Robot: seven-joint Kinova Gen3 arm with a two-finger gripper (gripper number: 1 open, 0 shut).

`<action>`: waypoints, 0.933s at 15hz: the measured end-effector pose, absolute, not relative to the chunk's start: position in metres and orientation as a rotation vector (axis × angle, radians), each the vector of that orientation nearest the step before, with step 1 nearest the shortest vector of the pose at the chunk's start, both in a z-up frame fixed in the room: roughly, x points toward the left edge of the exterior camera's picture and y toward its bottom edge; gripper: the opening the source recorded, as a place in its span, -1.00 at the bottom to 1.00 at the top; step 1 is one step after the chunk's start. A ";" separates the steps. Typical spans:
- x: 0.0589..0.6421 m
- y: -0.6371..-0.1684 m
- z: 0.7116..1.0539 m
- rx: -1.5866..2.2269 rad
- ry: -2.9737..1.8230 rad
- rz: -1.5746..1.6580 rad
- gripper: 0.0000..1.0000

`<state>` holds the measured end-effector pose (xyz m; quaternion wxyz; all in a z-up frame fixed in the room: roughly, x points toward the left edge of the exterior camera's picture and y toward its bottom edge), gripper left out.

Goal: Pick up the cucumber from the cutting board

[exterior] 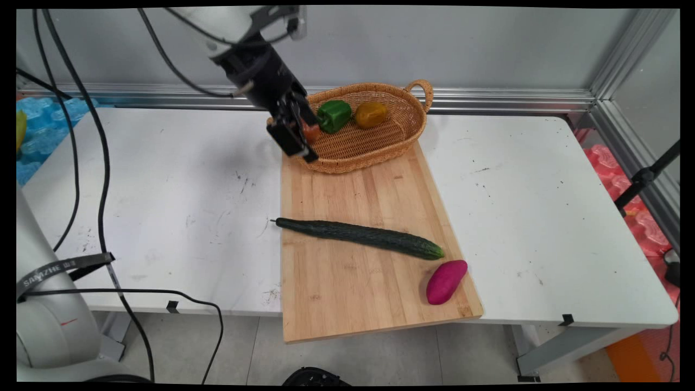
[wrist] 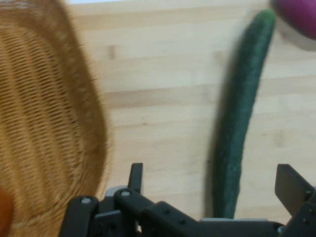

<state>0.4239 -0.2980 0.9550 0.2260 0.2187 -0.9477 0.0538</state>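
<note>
My black gripper point(exterior: 297, 146) hangs open over the left rim of a wicker basket point(exterior: 380, 146), at the far end of a wooden cutting board point(exterior: 374, 293). Nothing sits between its fingers. The basket holds a green bell pepper point(exterior: 334, 115), a yellow-orange fruit point(exterior: 371, 114) and a small orange-red thing point(exterior: 311, 132) right by the gripper. A long dark cucumber point(exterior: 358, 237) lies across the board, with a magenta sweet potato point(exterior: 446, 281) near its right end. In the hand view the gripper point(wrist: 213, 182) spreads wide above the board, with the basket point(wrist: 44, 123) at the left, the cucumber point(wrist: 239, 123) and the sweet potato point(wrist: 298, 15).
The board overhangs the near edge of the white table point(exterior: 543, 217). Black cables point(exterior: 100, 190) hang down at the left. An aluminium rail point(exterior: 488, 100) runs along the wall behind the basket.
</note>
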 end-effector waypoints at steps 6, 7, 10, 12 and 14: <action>0.380 -0.288 0.915 0.476 -2.651 0.114 1.00; 0.371 -0.287 0.904 0.455 -2.659 0.103 1.00; 0.350 -0.287 0.878 0.411 -2.679 0.084 1.00; 0.337 -0.288 0.860 0.388 -2.693 0.077 1.00; 0.326 -0.290 0.844 0.371 -2.709 0.076 1.00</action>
